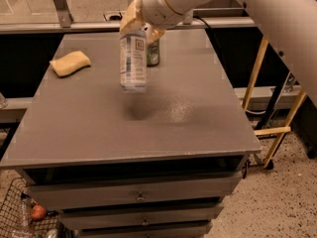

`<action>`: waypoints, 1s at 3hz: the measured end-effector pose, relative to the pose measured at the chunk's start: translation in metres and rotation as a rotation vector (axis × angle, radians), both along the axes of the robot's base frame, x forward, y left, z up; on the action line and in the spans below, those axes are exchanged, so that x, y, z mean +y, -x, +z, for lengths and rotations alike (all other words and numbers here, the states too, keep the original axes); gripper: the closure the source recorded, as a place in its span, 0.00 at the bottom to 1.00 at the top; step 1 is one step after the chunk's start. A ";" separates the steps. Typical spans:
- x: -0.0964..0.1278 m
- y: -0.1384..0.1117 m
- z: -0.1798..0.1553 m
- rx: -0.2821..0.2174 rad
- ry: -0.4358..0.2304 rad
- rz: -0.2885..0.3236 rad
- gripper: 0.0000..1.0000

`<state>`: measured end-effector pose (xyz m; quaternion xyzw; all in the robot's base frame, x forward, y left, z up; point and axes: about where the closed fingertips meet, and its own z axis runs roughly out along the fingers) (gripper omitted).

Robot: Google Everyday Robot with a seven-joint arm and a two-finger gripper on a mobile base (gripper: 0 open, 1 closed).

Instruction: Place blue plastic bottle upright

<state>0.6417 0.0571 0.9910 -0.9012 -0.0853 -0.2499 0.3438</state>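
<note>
Claw at the end of the white arm hangs over the far middle of the table, its tan fingers closed around the top of the blue plastic bottle. The bottle's cap end is hidden inside the grip. The bottle hangs close to upright, base pointing down, with its pale printed label facing the camera. Its base seems to be clear of the grey top, and a dark shadow lies on the surface just nearer than it. Just behind the bottle, on its right, a green drink can stands upright at the far part of the table, partly covered by the claw. Well apart to the left, near the far left corner, lies a yellow sponge. Below the tabletop are grey drawers, and a wire basket sits on the floor at the near left.
</note>
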 end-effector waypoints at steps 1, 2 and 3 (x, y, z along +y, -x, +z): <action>0.002 -0.001 0.002 -0.052 0.018 0.047 1.00; 0.009 -0.001 0.005 -0.181 0.062 0.171 1.00; 0.012 0.002 0.003 -0.325 0.098 0.263 1.00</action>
